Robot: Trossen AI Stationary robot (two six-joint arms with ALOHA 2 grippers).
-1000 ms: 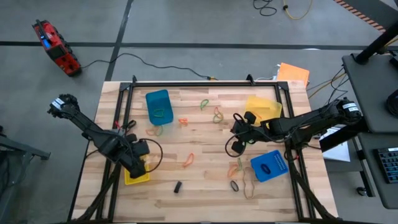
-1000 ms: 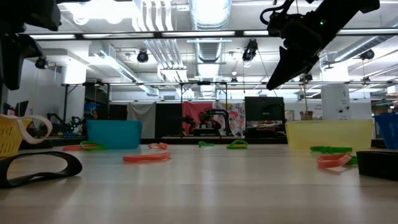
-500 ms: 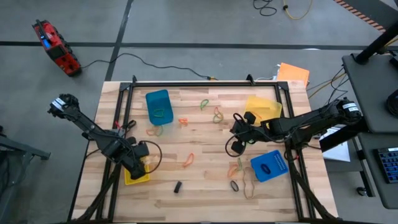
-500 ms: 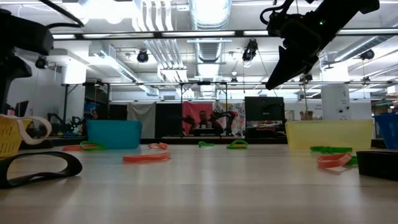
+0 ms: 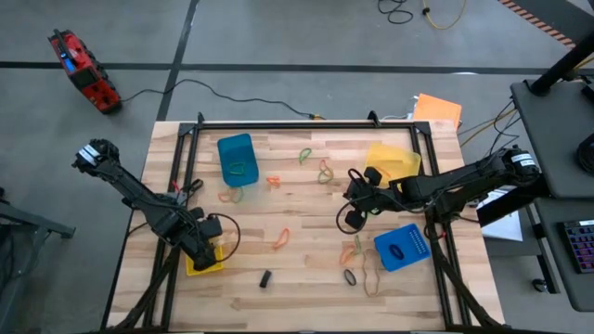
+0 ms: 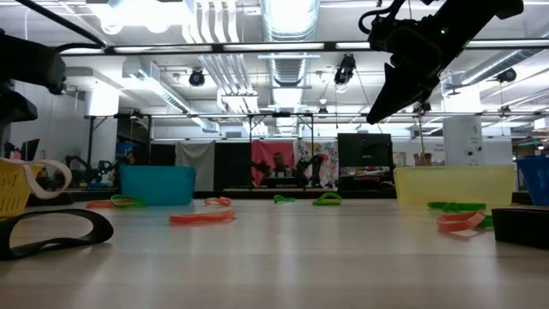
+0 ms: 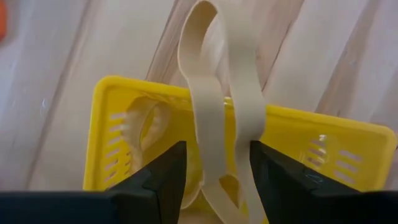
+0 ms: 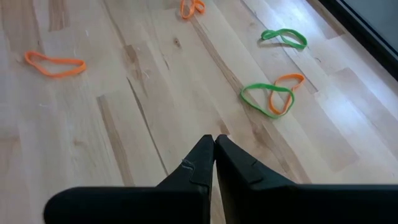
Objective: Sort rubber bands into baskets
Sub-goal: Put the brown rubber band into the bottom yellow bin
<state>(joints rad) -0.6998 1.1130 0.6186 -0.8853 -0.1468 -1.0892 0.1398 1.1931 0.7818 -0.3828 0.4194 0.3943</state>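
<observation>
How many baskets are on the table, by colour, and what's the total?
Blue baskets: 2, one at the far left and one near the right.
Yellow baskets: 2, one at the far right and one under the left gripper.
Total: 4

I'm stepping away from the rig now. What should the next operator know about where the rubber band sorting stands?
Left gripper: jaws open, a tan rubber band draped between them over the rim of the near yellow basket.
Right gripper: shut, empty, above mid-table.
Done: bands lie in the blue basket and near yellow one.
Left: orange and green bands loose on the table; far yellow basket and second blue basket stand on the right.
</observation>
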